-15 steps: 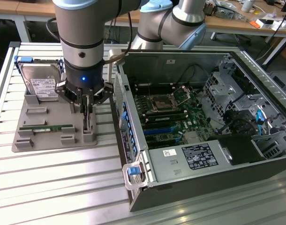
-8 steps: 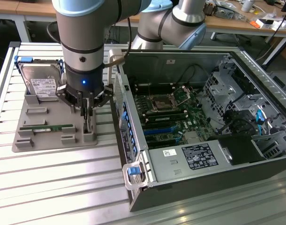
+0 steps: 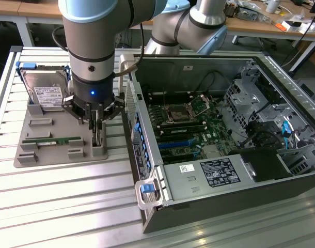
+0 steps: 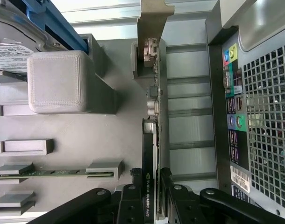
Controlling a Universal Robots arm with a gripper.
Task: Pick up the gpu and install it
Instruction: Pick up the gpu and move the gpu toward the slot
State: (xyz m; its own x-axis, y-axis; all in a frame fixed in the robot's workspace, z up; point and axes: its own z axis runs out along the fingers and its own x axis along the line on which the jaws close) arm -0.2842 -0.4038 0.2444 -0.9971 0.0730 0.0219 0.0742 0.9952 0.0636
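- Step in hand, as judged: picking up the gpu [image 3: 98,138] from its holder; no part of the install shows as done.
- Location of the task's thing: the gpu stands on edge in a slot of the grey fixture tray [image 3: 59,155] on the table [image 3: 69,206], on the tray's side nearest the open computer case [image 3: 214,129]. In the wrist view the card [image 4: 149,144] is seen edge-on, with its silver bracket [image 4: 152,18] at the far end.
- Pincer [image 3: 97,124]: directly above the card, pointing straight down. In the wrist view the pincer [image 4: 150,175] is narrowed to the card's thickness, and its fingers [image 4: 133,200] lie against both faces near the labelled end. Judged closed on the gpu, which sits in its slot.
- Grip position: off-centre along the card, towards the end away from the bracket. The bracket end may sag or swing once free.
- Recommendation for this step: draw the card out straight along the slot, without twist, so that neither edge binds against the holder walls. Keep the squeeze firm but modest, as the board is thin.
- Clearances: the hard drive [image 3: 44,90] and memory stick [image 3: 51,140] sit well apart on the same tray. The case wall is just beside, so sideways drift towards it should be avoided.
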